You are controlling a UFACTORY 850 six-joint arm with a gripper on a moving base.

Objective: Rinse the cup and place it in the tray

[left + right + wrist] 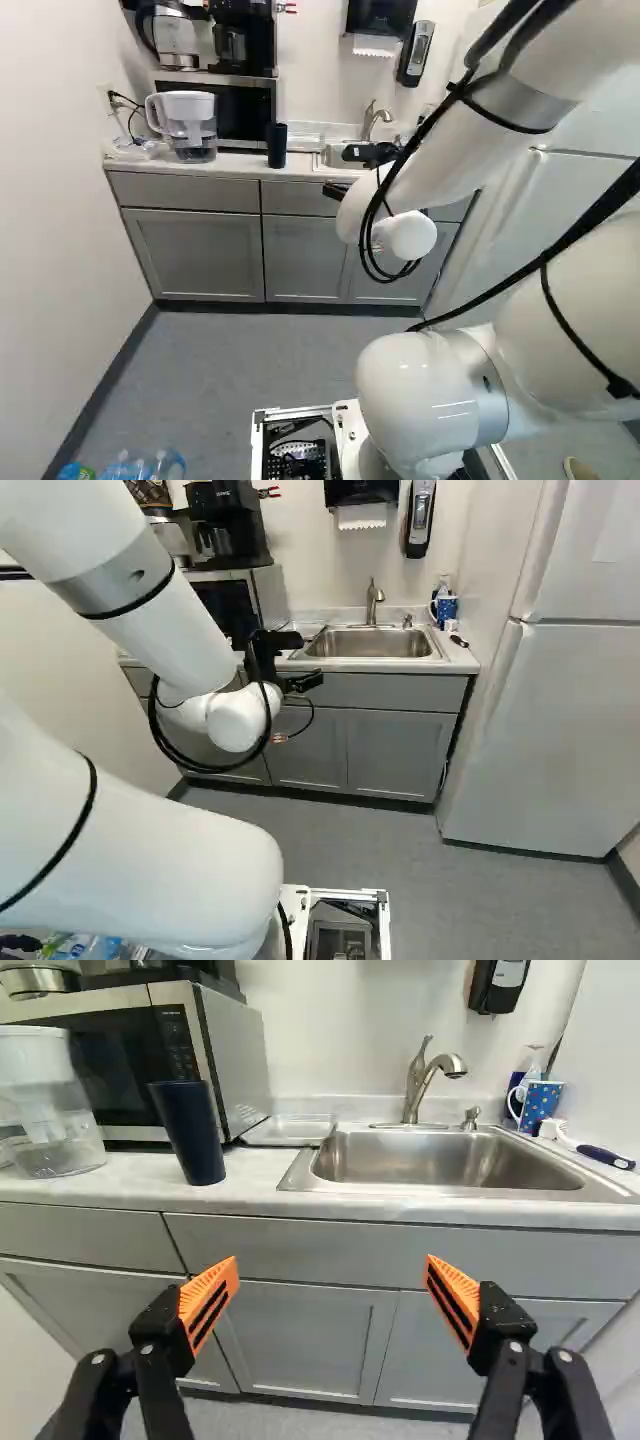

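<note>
In the right base view my gripper [312, 661] is held out toward the counter's front. The wrist view shows the gripper [332, 1272] open, its orange-padded fingers wide apart with nothing between them. A dark blue cup [188, 1132] stands upright on the counter ahead, toward the left finger's side; the left base view shows the same cup [277, 145] in front of the microwave. Beyond and beside the cup, a shallow clear tray [290, 1130] lies between the microwave and the sink [450, 1165]. The faucet [418, 1080] rises behind the basin.
A water pitcher [188, 125] stands beside the microwave [240, 110]. Right of the sink are a dotted blue mug [540, 1103] and a dark-handled brush [604, 1156]. Grey cabinets [300, 1332] front the counter; a refrigerator [550, 730] stands at the right of the right base view.
</note>
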